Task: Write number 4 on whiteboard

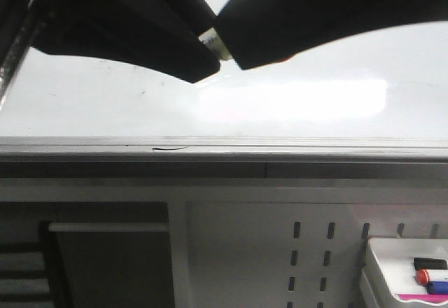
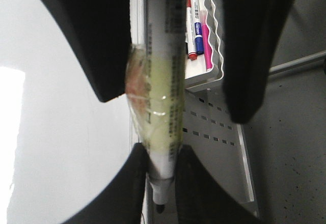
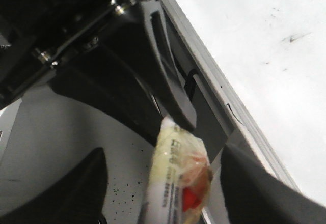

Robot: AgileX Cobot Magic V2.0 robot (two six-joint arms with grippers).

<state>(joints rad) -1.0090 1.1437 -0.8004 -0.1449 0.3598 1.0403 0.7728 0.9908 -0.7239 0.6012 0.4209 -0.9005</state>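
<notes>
The whiteboard (image 1: 105,105) is glossy white with strong glare and a grey rim (image 1: 280,143); it also shows in the left wrist view (image 2: 61,132) and the right wrist view (image 3: 265,40). No number 4 shows on it, only faint smudges and a thin dark line at the rim (image 1: 170,148). My left gripper (image 2: 162,150) is shut on a white marker (image 2: 163,112) wrapped in yellowish tape, its black tip (image 2: 159,204) past the fingers. My right gripper (image 3: 164,151) is open, its fingers apart on either side of the marker's taped end (image 3: 178,178). In the front view both grippers meet at the marker (image 1: 213,42).
A grey perforated panel (image 1: 315,252) lies in front of the board's rim. A white tray (image 1: 374,266) at the front right holds several markers (image 1: 430,276); it also shows in the left wrist view (image 2: 216,56). A dark opening (image 1: 105,266) is at the lower left.
</notes>
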